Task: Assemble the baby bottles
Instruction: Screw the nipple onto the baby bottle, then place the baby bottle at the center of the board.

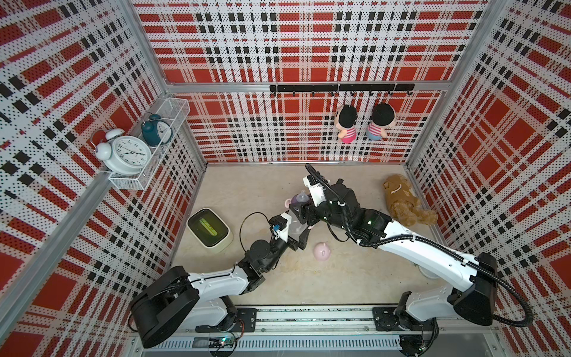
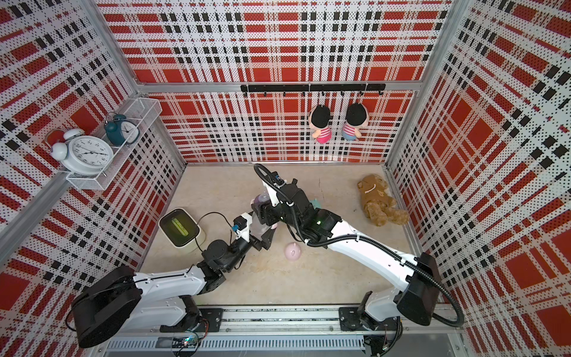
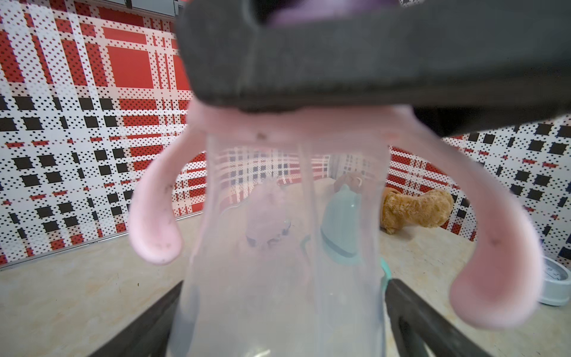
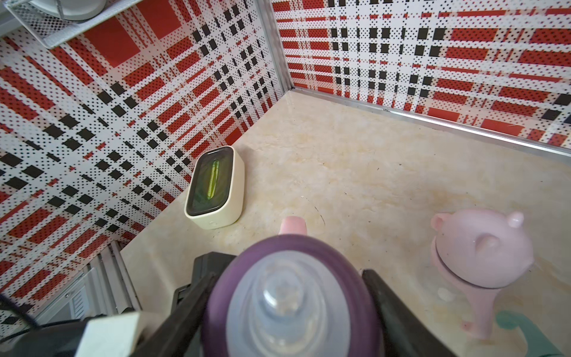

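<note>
Bottle (image 3: 278,247): sat mid-bench between my two arms. I could not tell whether its base touched the bench (image 1: 340,284).
Right end effector (image 4: 292,272): pinched the purple collar (image 4: 222,296) from both sides, with the nipple (image 4: 284,299) poking free.
Left end effector (image 3: 285,281): its fingers flanked the clear body. Whether they pressed or stood slack, I could not tell.
Handling: I judged it light, thin-walled and slick, likely to flex under a squeeze. The stiff collar looked the better hold. The pink handle loops (image 3: 154,216) looked soft and gave poor purchase.
Loose cap (image 1: 322,252): lay alone on the bench, near my left end effector.
Room: open bench toward my bases. The capped pink bottle (image 4: 482,250) and a teal loop (image 4: 509,321) stood near. The walls were well apart.
</note>
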`<act>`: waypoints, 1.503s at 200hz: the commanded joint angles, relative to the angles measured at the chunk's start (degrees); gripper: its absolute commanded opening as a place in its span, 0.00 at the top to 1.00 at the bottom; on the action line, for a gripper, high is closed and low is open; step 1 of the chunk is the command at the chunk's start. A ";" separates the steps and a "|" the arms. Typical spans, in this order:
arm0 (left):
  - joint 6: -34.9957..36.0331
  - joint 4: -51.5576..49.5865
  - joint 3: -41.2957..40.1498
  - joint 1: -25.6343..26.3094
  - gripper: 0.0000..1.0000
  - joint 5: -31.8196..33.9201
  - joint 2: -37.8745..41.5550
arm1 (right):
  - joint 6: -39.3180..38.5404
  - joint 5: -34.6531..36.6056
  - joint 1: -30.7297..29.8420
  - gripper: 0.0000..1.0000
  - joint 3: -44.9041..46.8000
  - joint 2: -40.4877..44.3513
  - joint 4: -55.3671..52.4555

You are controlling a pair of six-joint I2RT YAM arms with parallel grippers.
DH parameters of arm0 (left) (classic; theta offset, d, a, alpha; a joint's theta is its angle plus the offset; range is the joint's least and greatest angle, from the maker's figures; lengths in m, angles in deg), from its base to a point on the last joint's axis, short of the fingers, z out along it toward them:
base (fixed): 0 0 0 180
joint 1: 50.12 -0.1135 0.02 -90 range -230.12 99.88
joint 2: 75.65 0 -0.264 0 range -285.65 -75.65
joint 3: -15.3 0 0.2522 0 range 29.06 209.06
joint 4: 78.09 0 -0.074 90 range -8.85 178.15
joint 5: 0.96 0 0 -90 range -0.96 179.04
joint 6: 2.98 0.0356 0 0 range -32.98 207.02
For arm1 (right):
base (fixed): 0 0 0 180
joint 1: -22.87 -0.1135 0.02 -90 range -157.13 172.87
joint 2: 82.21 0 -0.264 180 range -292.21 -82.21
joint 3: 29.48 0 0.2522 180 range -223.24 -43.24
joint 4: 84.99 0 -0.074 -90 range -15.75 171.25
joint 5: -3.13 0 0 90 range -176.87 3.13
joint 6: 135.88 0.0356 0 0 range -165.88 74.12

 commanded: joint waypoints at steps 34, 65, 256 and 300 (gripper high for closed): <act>-0.55 0.06 -1.80 -0.58 0.02 0.91 1.06 | -6.69 7.23 0.36 0.49 3.95 3.67 3.85; -2.34 -0.17 -4.61 -3.64 0.02 -4.66 4.15 | -9.33 8.93 0.88 0.48 7.29 5.06 5.89; -12.01 -2.72 -6.16 -14.57 0.02 -10.84 10.53 | -16.12 3.85 5.57 0.51 29.71 -6.05 44.26; -11.92 -2.72 -6.01 -14.71 0.02 -11.47 10.63 | -16.68 2.24 5.79 0.52 30.45 -9.55 47.36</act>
